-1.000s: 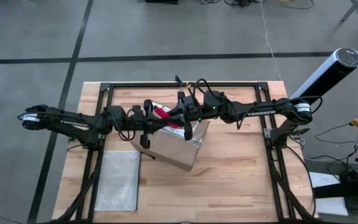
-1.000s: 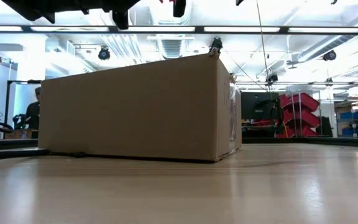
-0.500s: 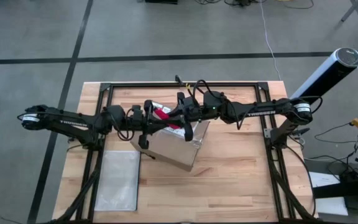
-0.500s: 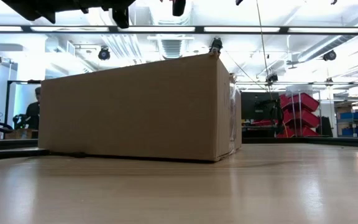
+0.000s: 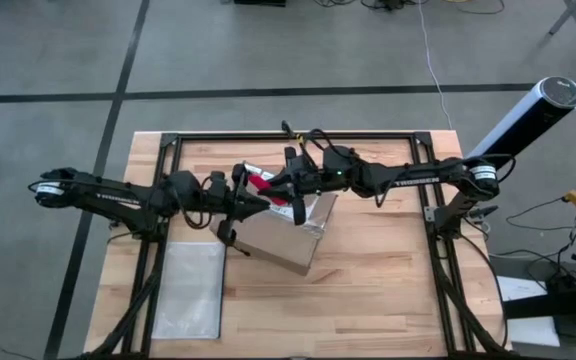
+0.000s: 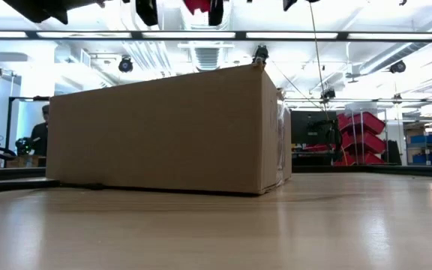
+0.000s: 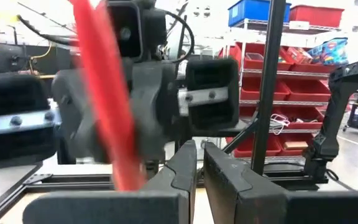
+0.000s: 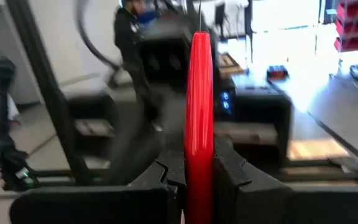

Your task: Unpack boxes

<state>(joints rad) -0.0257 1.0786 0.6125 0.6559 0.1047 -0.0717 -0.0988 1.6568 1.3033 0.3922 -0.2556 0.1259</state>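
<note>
The brown cardboard box [image 5: 280,236] rests flat on the wooden table, and it fills the low view [image 6: 167,131]. Above its far left part the two arms meet. My right gripper [image 5: 284,190], reaching in from the right, is shut on a red utility knife [image 5: 261,182]. My left gripper [image 5: 256,204] reaches in from the left. In its own wrist view its fingers [image 7: 199,158] are shut with nothing between them, and the knife [image 7: 107,99] shows just beyond and to one side. I cannot tell whether they touch the knife. My right gripper [image 8: 199,173] pinches the red knife between its two fingers, on the handle's flat sides near one end [image 8: 199,155]. The fingers come in level from the table's right. The knife sticks out past the fingertips and hangs clear above the box.
A flat translucent pouch [image 5: 190,290] lies at the table's near left. A black rail frame [image 5: 298,137] runs round the tabletop. A white cylinder [image 5: 526,118] stands off the right far corner. Bare wood lies to the right of the box.
My left gripper has turned a little at the wrist and tipped slightly up, staying where it was beside the knife. My right gripper and the box have kept still.
</note>
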